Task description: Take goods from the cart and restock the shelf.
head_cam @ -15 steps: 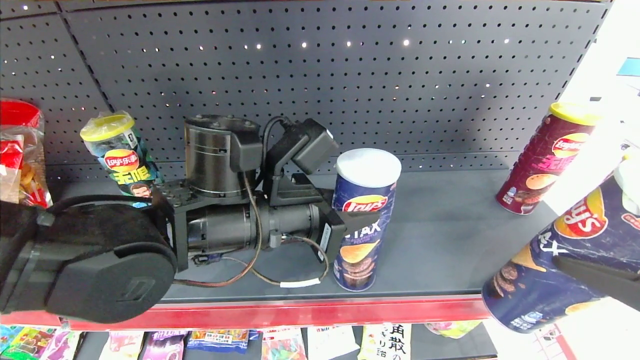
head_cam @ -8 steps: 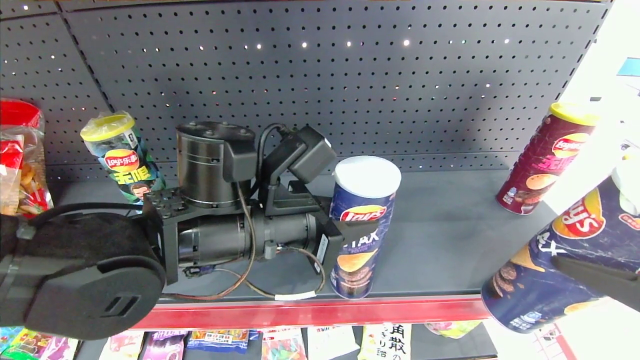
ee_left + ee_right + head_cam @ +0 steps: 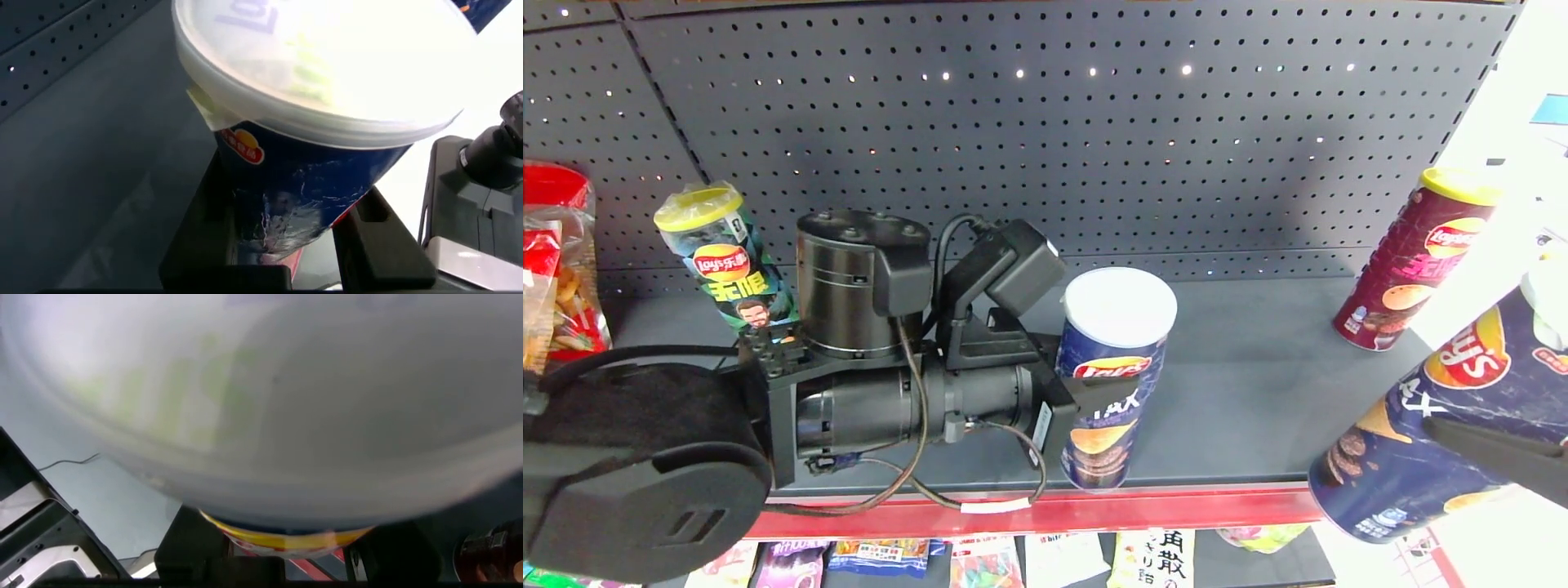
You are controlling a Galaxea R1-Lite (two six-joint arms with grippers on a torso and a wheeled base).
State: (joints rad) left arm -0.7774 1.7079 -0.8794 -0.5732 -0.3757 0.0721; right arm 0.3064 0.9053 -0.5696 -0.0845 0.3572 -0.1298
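A blue chip can with a white lid stands slightly tilted near the front edge of the grey shelf. My left gripper is shut on its middle from the left. In the left wrist view the same blue can sits between the two black fingers, lid toward the camera. A second blue chip can hangs tilted off the shelf's front right corner, with my right gripper shut on it. In the right wrist view this can's lid hides most of the right gripper.
A green chip can leans at the back left and a maroon one at the back right. A snack bag sits at the far left. The shelf has a red front lip, with packets below. Bare shelf lies between the blue and maroon cans.
My left arm has drawn back toward the shelf's front edge, carrying the blue can with it and tipping it slightly. The right arm and its can have not moved.
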